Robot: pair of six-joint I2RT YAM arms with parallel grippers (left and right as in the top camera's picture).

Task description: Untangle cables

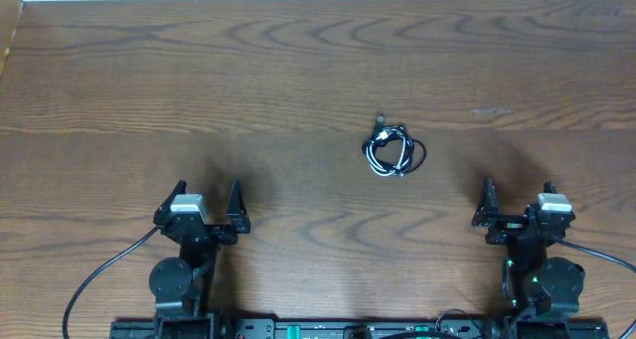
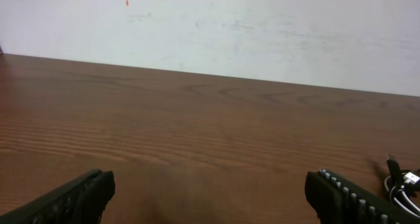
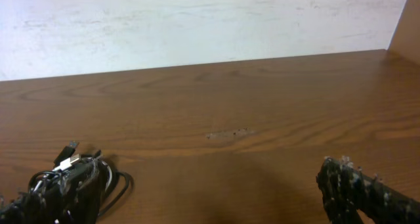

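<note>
The cables [image 1: 394,150] are a small knotted coil of thin black cords with whitish strands and a small plug end sticking out at its upper left, lying on the wooden table right of centre. My left gripper [image 1: 207,202] stands open near the front edge, well to the left of the coil, with nothing between its fingers. In the left wrist view the left gripper [image 2: 210,188] frames bare wood and the cables [image 2: 403,184] peek in at the far right. My right gripper [image 3: 209,181] is open and empty; the cables [image 3: 115,181] lie well to its left, partly hidden by its left finger in the right wrist view.
A white wall [image 2: 262,27] runs along the table's far edge. A wooden side panel [image 3: 408,20] rises at the right, and another [image 1: 10,31] at the far left. A thick black arm cable [image 1: 99,274] loops from the left base. A faint scuff [image 1: 492,111] marks the wood.
</note>
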